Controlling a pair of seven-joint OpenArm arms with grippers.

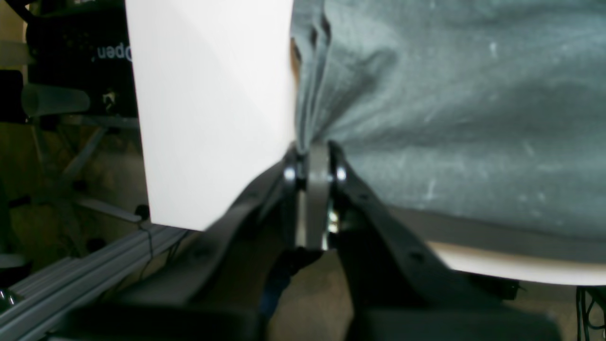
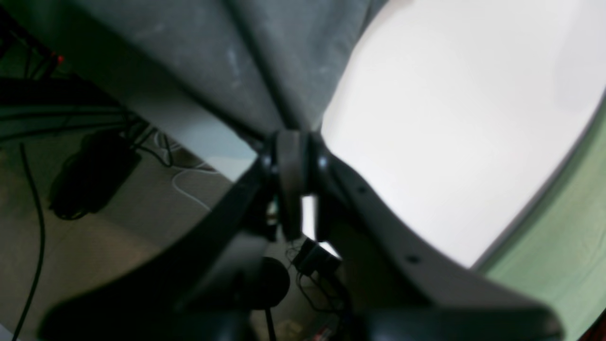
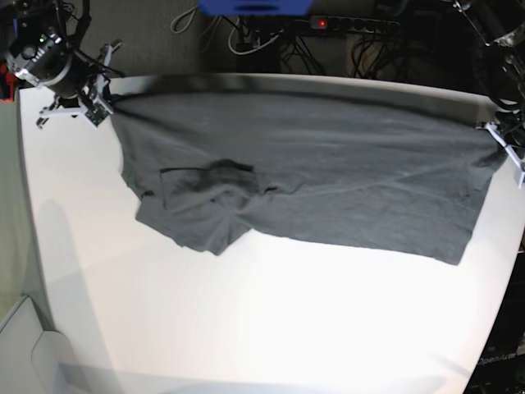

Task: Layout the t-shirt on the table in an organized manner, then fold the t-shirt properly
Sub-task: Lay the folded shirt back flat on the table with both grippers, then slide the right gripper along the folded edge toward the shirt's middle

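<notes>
Closest to the left wrist camera is the left gripper [image 1: 315, 173]: its two dark fingers [image 1: 289, 173] are pressed together on a bunched edge of the t-shirt [image 1: 450, 118], and the grey cloth fans out from this pinch over the white table [image 1: 208, 104]. In the right wrist view the right gripper [image 2: 291, 158] is likewise closed tight on a gathered fold of the t-shirt [image 2: 246, 57], beside the bright table [image 2: 450, 118].

In the base view both arms reach out to the far side of the table [image 3: 246, 328] — the right gripper [image 3: 97, 100] at the far left corner, the left gripper [image 3: 500, 135] at the right edge. The t-shirt [image 3: 328, 164] is stretched between them along the far edge, with one crumpled part toward the left.

Behind the table edge, in the left wrist view, some pale letters [image 1: 113, 52] stand on a dark surface — upside down and cut off, so they cannot be read surely
</notes>
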